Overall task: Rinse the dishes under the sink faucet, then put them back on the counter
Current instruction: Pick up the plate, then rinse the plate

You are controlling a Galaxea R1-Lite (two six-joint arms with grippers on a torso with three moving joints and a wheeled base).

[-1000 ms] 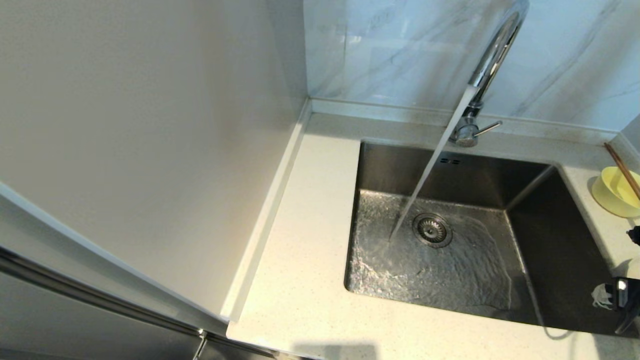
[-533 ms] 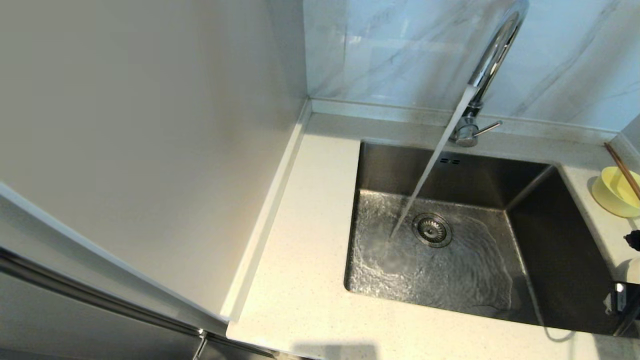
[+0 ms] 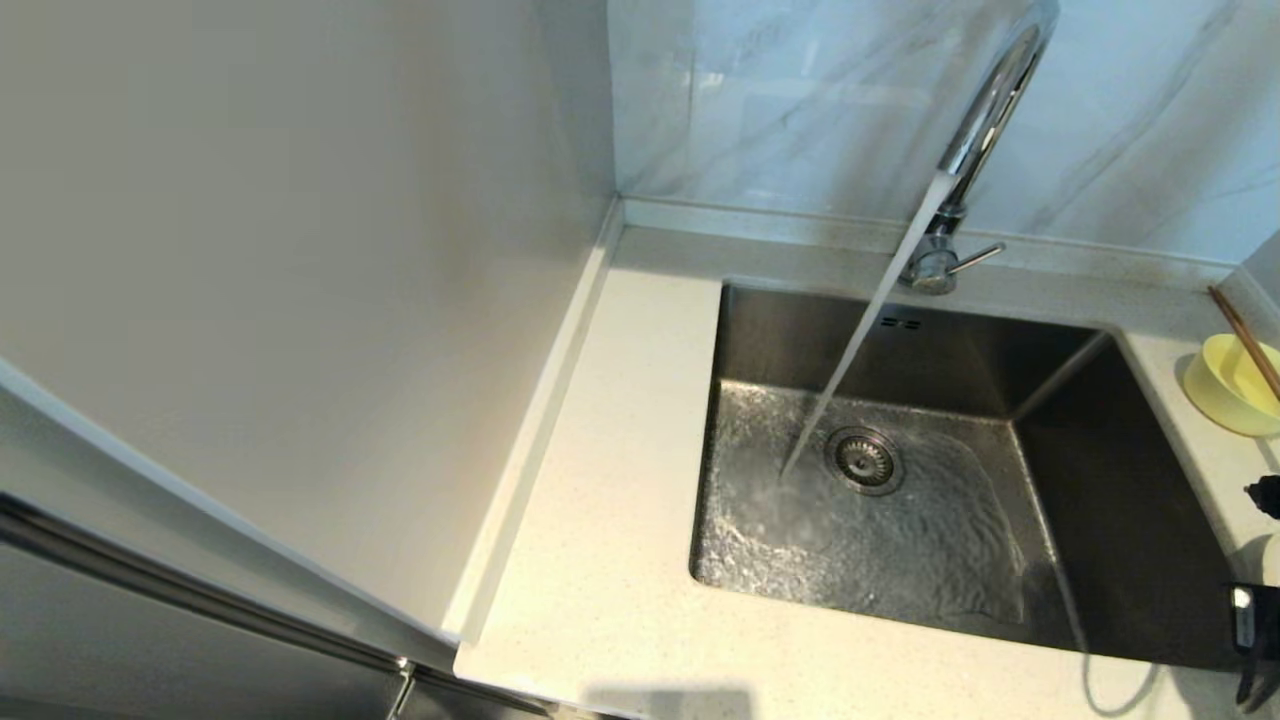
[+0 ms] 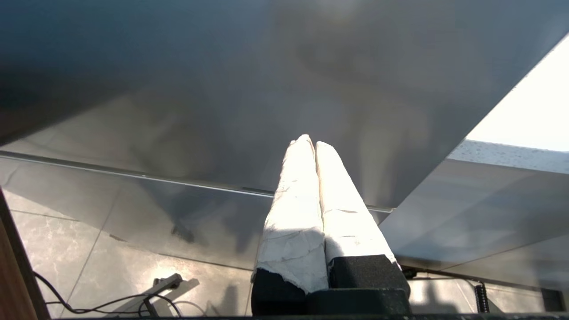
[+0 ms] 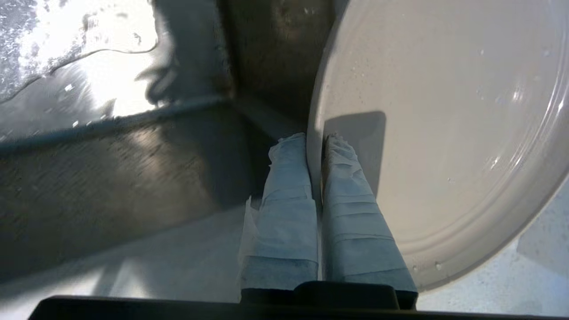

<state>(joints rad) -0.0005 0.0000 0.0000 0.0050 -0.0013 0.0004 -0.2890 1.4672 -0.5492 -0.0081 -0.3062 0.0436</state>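
My right gripper is shut on the rim of the wet white plate, one finger on each face. It holds the plate over the counter beside the sink's right wall. In the head view only black parts of the right arm show at the right edge. The pale-yellow bowl sits on the counter at the far right, with the chopsticks resting across it. Water pours from the chrome faucet into the sink near the drain strainer. My left gripper is shut and empty, parked low before the cabinet fronts.
The faucet's lever points right at its base. A tall pale panel stands left of the counter strip. The marble backsplash rises behind. Cables lie on the floor in the left wrist view.
The right arm has drawn back to the right, and its wrapped fingers have left the head view. Water keeps running; bowl and chopsticks have not moved.
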